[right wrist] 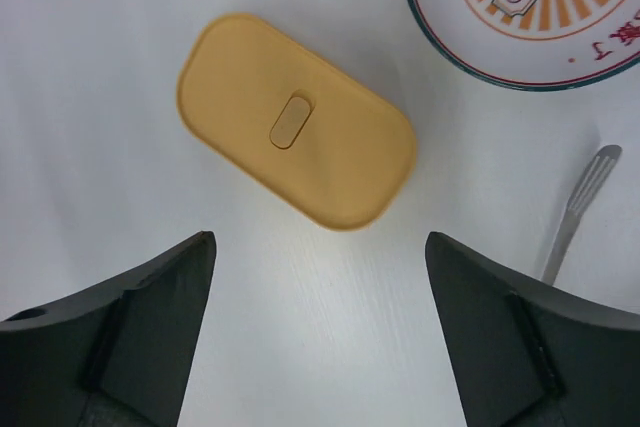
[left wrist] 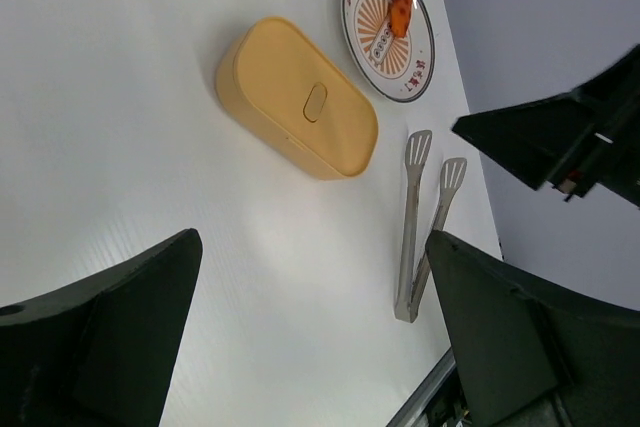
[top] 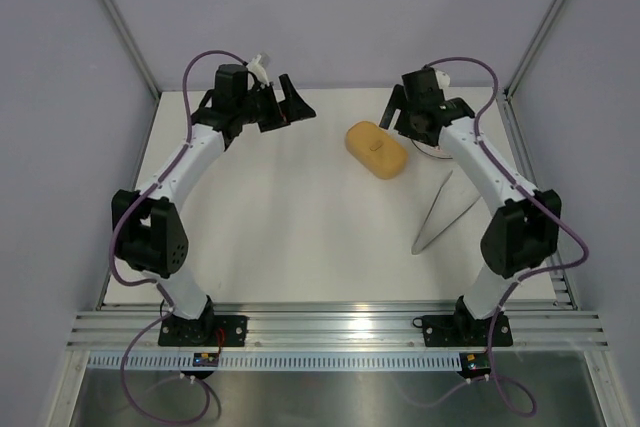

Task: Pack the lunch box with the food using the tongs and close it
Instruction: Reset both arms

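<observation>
The mustard-orange lunch box lies on the table with its lid on, also seen as the box and the box. One orange-brown piece of food rests on a round patterned plate. The silver tongs lie flat to the right of the box, their spatula tips towards the plate. My left gripper hangs open above bare table, left of the box. My right gripper is open well above the table near the box's back end, holding nothing.
The plate sits beyond the box at the back right, mostly under my right arm in the top view. Aluminium rails run along the table's front edge. Grey walls close in the sides and back.
</observation>
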Action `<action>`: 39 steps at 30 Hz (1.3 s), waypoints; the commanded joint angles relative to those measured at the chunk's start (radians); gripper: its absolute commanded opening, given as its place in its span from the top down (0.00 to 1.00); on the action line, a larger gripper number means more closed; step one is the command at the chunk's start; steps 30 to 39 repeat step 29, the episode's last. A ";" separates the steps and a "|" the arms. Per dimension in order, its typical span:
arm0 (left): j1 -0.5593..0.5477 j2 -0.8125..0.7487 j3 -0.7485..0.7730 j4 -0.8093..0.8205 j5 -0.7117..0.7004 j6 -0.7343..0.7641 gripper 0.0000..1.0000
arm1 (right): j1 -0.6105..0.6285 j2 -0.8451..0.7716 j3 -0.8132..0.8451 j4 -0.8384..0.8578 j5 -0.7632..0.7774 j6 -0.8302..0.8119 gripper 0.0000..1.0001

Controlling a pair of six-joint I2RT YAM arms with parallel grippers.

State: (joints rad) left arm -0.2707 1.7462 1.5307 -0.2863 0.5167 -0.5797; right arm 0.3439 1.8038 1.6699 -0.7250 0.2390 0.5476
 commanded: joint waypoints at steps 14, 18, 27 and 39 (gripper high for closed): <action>-0.001 -0.614 -0.331 -0.336 -0.268 0.219 0.01 | -0.005 -0.662 -0.585 -0.212 0.256 0.121 0.01; -0.002 -0.732 -0.411 -0.393 -0.337 0.221 0.01 | -0.005 -0.785 -0.667 -0.252 0.246 0.159 0.01; -0.001 -0.826 -0.461 -0.448 -0.389 0.245 0.01 | -0.006 -0.906 -0.705 -0.269 0.260 0.178 0.00; -0.001 -0.835 -0.461 -0.450 -0.394 0.247 0.01 | -0.006 -0.908 -0.705 -0.271 0.269 0.179 0.01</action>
